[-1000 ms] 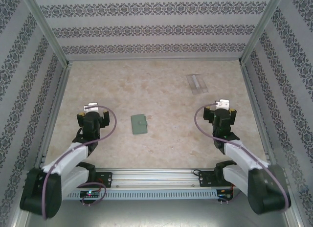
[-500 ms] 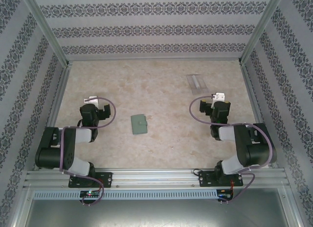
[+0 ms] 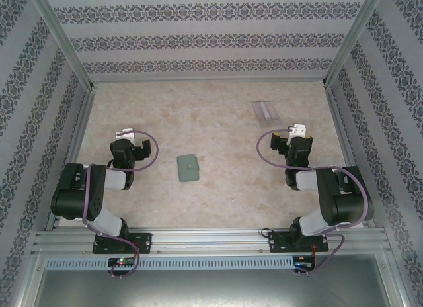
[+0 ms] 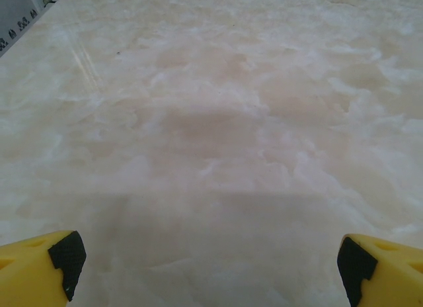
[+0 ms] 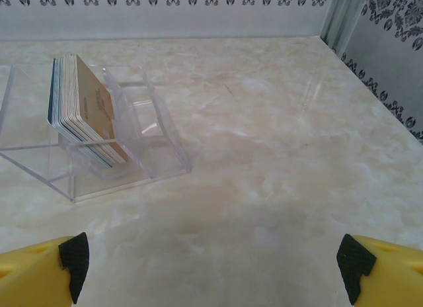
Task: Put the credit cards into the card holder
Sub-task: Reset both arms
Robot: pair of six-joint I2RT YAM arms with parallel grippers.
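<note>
— Marbled bench (image 3: 218, 122): wallet (image 3: 188, 168) folded shut mid-bench; cards (image 5: 86, 108) leaning in clear box (image 5: 152, 155), far right. Left jaws and right jaws both wide open, empty.
— Suggest right jaws pinch the outermost card's top edge and lift straight, box undisturbed; left jaws open the wallet first.

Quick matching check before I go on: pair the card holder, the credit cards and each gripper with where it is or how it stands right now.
Things:
1. card holder
2. credit cards
3. left gripper
4. right gripper

Places or states:
A. open, facing the clear box
B. flat on the table, near its middle
C. stacked on edge, leaning inside the clear box
D. open over bare table

Pairs: 1-B; 2-C; 3-D; 4-A
</note>
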